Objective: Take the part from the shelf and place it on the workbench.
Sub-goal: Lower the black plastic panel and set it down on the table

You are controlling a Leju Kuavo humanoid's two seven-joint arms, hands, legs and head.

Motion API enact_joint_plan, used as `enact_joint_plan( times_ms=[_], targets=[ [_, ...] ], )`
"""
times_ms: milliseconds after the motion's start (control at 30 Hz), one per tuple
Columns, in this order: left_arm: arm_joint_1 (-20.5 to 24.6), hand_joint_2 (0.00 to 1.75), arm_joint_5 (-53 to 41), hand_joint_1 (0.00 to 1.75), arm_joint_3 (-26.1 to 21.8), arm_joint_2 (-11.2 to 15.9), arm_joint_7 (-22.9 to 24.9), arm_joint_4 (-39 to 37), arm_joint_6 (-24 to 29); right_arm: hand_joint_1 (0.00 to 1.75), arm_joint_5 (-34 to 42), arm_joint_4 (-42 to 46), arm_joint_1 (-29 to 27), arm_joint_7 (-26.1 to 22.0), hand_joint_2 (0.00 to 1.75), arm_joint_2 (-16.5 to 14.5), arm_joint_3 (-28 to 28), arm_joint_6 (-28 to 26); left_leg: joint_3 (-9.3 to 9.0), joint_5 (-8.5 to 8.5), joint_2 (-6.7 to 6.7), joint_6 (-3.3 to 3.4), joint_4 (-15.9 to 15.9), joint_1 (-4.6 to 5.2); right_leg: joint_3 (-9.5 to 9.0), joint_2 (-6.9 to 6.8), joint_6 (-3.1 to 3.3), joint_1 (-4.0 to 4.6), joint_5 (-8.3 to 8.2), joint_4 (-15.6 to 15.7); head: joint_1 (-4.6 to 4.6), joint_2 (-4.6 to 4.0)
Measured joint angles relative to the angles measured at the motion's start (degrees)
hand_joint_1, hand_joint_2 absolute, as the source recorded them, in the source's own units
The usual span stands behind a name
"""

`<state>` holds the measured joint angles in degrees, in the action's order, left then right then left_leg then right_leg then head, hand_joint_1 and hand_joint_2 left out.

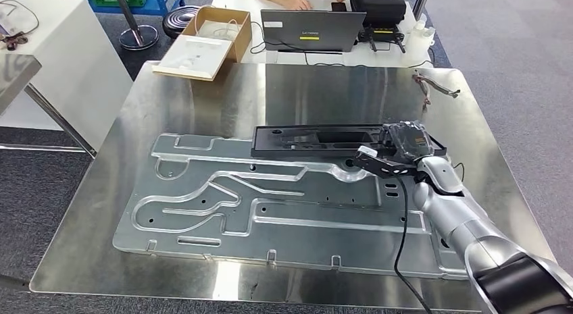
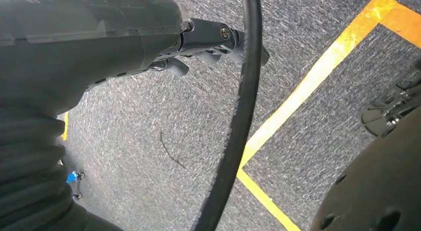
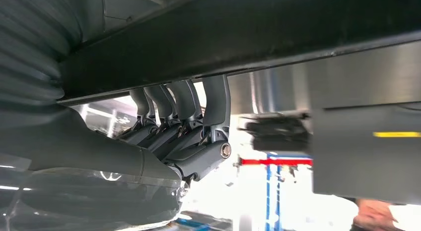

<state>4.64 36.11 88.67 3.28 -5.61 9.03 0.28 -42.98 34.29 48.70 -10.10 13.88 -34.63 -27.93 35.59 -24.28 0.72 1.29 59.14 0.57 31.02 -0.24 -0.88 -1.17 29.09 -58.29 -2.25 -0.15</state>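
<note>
Head view, left to right. A white table [image 1: 67, 50] stands at far left, apart from the steel table [image 1: 203, 91]. An open cardboard box [image 1: 206, 40] overhangs the steel table's far left corner. A large silver stamped panel [image 1: 223, 206] lies flat across the steel table. Above the panel's far edge is the black part [image 1: 317, 140], long and tray-like, held in the air. Beyond the steel table, a laptop [image 1: 312, 29] sits before a person's hand [image 1: 297, 2]. The right hand [image 1: 399, 152] grasps the part's right end, the silver right arm [image 1: 466, 226] reaching in from lower right.

Right wrist view: fingers [image 3: 198, 99] curl up against the dark underside of the part [image 3: 278, 37].

Left wrist view: the left hand [image 2: 198, 42] hangs over grey carpet [image 2: 149, 121] crossed by yellow tape [image 2: 308, 87]; its fingers are open, holding nothing.
</note>
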Motion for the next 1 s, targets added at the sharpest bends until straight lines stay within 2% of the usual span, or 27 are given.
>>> enact_joint_plan(
  times_ms=[133,400,700,833,1000],
  targets=[
    [-0.14,1.75,-0.33,0.0,0.02,0.08,0.13,0.02,0.11,1.59,-1.53,4.92,-0.65,3.08,1.75,-0.39,-2.57,-0.57,0.0,0.0,0.02,-0.01,0.0,-0.01,0.01,-0.02,0.0,0.0,0.0,0.0,0.0,0.0],
    [-0.12,1.75,-1.5,0.0,0.19,0.13,0.25,0.01,0.44,1.59,-5.4,16.21,-3.22,7.68,1.75,0.84,-5.67,-1.01,0.01,-0.02,-0.03,-0.01,0.0,-0.01,0.03,0.05,0.0,-0.01,0.0,0.01,0.0,0.0],
    [-0.17,1.75,-1.91,0.0,0.22,0.13,0.71,0.01,0.44,1.59,-13.95,31.89,-9.02,13.14,1.75,4.98,-6.55,-0.5,0.01,-0.05,-0.03,-0.02,0.0,-0.01,0.02,0.06,0.0,-0.02,0.0,0.04,0.0,0.0],
    [-0.15,1.75,-3.12,0.0,0.22,0.13,0.76,0.01,0.33,1.59,-14.49,35.33,-10.72,13.41,1.75,6.08,-6.55,0.43,0.01,-0.05,-0.03,-0.02,0.0,-0.01,0.02,0.06,0.0,-0.01,0.0,0.04,0.0,0.0],
    [-0.1,1.75,-4.28,0.0,0.22,0.13,0.87,0.02,0.15,1.59,-12.63,35.57,-11.53,13.81,1.75,6.31,-6.45,1.25,0.0,-0.05,-0.04,-0.02,0.0,-0.01,0.01,0.06,0.0,-0.01,0.0,0.04,0.0,0.0]
  ],
)
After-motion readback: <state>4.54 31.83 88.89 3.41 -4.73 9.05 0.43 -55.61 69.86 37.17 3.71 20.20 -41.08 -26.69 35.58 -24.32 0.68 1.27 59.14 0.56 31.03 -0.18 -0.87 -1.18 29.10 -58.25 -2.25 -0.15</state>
